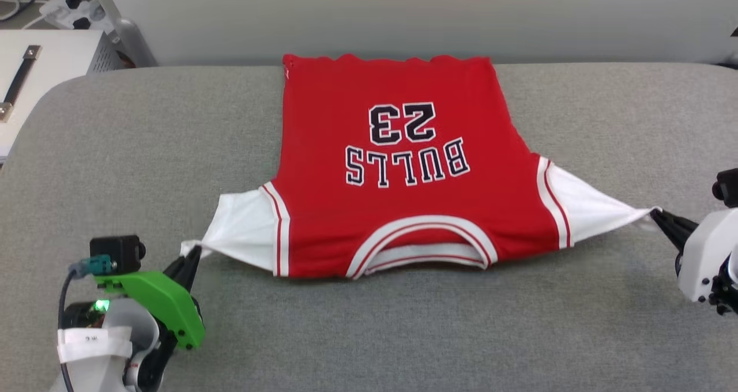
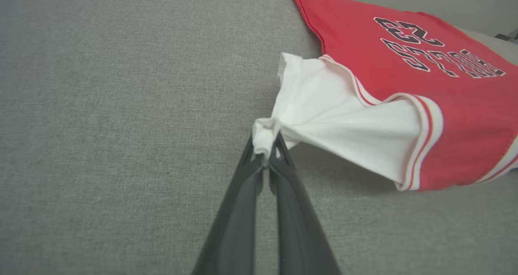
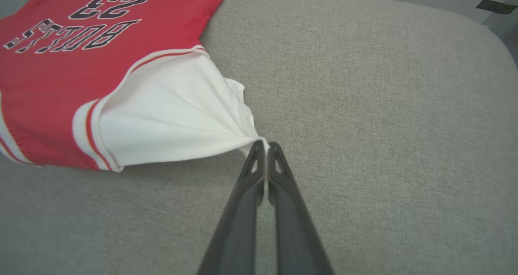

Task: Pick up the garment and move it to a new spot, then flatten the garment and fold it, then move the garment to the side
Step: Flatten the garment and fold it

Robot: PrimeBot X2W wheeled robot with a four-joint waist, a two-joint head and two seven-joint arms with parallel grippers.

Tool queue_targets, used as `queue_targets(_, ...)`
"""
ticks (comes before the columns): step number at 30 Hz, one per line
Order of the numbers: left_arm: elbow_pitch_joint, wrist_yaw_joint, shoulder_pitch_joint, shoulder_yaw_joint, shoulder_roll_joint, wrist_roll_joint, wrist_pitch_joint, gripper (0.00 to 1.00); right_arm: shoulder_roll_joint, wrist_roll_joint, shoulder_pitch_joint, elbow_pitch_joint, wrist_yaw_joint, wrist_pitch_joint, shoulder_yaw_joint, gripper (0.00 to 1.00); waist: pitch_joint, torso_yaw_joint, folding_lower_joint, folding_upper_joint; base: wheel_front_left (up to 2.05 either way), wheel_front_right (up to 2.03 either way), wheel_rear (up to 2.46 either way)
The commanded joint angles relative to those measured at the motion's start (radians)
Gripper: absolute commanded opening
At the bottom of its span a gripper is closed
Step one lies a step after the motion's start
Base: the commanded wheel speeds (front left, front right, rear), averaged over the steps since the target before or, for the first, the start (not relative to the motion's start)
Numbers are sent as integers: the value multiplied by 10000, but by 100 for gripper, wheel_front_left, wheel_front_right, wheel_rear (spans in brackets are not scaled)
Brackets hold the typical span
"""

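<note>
Grey woven cushion (image 1: 115, 150) spreads across the scene beneath a pale wall (image 1: 403, 17), with a white cabinet (image 1: 52, 57) off its far left corner. At centre lies the garment (image 1: 403, 207), lettered side up, collar nearest me and hem toward the wall, so "BULLS 23" reads upside down from my head. Its body runs near to far. Its widest line runs left to right, sleeve tip to sleeve tip, with both white sleeves drawn out to points. My left arm reaches in low from the lower left, its green cover (image 1: 155, 300) angled up and inward. My left gripper (image 2: 266, 143) is clamped on the tip of the left sleeve (image 1: 242, 230), cloth bunched between the fingertips. My right arm enters from the right edge, fingers pointing left, and my right gripper (image 3: 266, 145) pinches the tip of the right sleeve (image 1: 588, 207) likewise. Near both grips the sleeves lift off the cushion, with shadow beneath them.
</note>
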Motion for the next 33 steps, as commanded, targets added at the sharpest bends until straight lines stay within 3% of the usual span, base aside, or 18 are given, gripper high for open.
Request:
queue_targets(1,-123,145,494,32,198,-80,124,0,-172,68,306,-41,-21,221,-72,0,-359,-97,1,0,0,0,0)
queue_targets(10,-2140,616,2373,137,561,-514,881,0,-456,436,1851,-584,-21,1954,-793,0,-803,-196,1,0,0,0,0)
queue_targets(14,-2950,747,3109,268,768,-750,1103,0,-364,339,2680,-942,-21,2809,-1602,0,-754,-216,1,0,0,0,0)
queue_targets(24,-4019,980,3269,-53,627,-725,1457,0,328,-837,3661,-2192,-21,4356,-3634,0,-216,-173,1,0,0,0,0)
queue_targets(25,-4085,983,3237,-82,617,-722,1490,0,377,-941,3691,-2319,-21,4530,-3791,38,-144,-164,1,0,0,0,0)
queue_targets(26,-4198,984,3188,-128,619,-702,1543,0,386,-1103,3724,-2491,-21,4833,-3964,100,1,-140,1,0,0,0,0)
queue_targets(27,-4309,967,3136,-187,632,-665,1591,0,384,-1187,3734,-2661,-21,5116,-4083,100,127,-111,1,0,0,0,0)
queue_targets(28,-4786,900,2883,-414,713,-397,1683,0,535,-1257,3493,-3352,-21,5849,-4833,100,624,37,1,0,0,0,0)
queue_targets(33,-5606,903,2527,-730,688,-229,2034,0,787,-1542,2478,-4418,-21,6910,-6003,100,1483,483,1,0,0,0,0)
